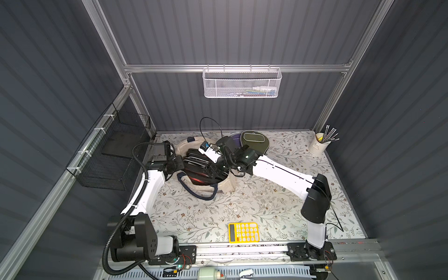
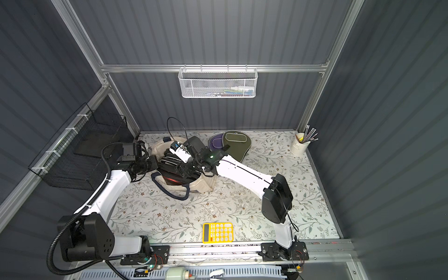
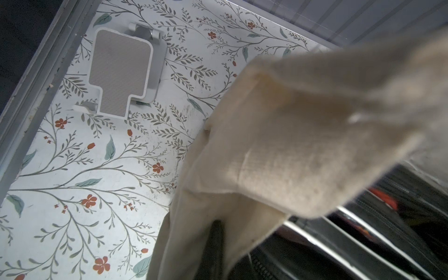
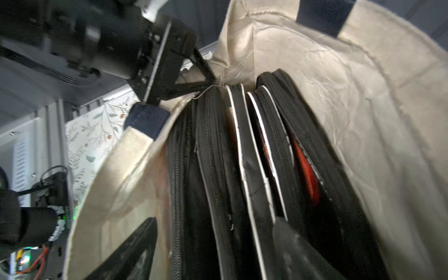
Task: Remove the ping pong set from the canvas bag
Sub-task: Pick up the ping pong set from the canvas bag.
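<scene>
Past the calculator (image 1: 243, 232) at the table's (image 1: 266, 206) front, the bag (image 1: 225, 186) stands mid-table holding the ping pong set (image 4: 242, 169), the left pincer (image 4: 213, 81) clamped on its rim and the right pincer (image 4: 214, 221) spread wide astride the set.

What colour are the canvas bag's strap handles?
Navy blue. The handles on the cream canvas bag show best in the right wrist view.

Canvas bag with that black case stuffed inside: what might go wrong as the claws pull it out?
The ping pong case gapes unzipped, so the red paddle could slip out on lifting. Only the left claw pinches the canvas bag rim; if it slips, the bag may rise too.
</scene>
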Tool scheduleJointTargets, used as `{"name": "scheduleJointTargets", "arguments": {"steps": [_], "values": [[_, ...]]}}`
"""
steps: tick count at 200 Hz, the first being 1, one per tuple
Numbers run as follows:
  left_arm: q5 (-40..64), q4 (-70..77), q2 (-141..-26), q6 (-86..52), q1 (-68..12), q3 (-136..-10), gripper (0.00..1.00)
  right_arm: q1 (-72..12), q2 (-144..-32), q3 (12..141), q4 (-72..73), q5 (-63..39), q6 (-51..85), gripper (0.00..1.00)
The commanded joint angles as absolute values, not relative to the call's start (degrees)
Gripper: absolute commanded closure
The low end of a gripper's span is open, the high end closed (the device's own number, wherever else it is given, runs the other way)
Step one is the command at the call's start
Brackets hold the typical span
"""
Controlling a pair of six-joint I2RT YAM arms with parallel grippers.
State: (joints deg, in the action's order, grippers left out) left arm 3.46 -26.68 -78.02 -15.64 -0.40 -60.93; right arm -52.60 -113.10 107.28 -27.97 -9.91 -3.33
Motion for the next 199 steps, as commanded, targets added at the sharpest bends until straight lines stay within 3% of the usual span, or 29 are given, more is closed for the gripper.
{"name": "scheduleJointTargets", "arguments": {"steps": [1,56,99,137,199], "values": [[5.63,-34.15,-79.92,-14.51,-1.49,-59.33,1.0,-50.29,-116.45,114.47,-30.17,-8.08,-2.56,0.3],[5.08,-34.28,-78.99,-14.33,-1.49,-59.31,1.0,-46.33,-126.95,128.51,-36.67,-10.46,-1.67,0.4],[4.75,-34.21,-78.38,-14.24,-1.5,-59.52,1.0,-46.32,-127.61,127.96,-38.15,-11.44,-2.31,0.48],[4.75,-33.89,-77.96,-14.32,-1.49,-59.72,1.0,-46.67,-122.96,122.73,-34.72,-11.26,-2.79,0.48],[4.58,-33.76,-77.26,-14.26,-1.41,-59.57,1.0,-46.08,-127.16,126.24,-38.24,-10.22,-2.99,0.48]]}}
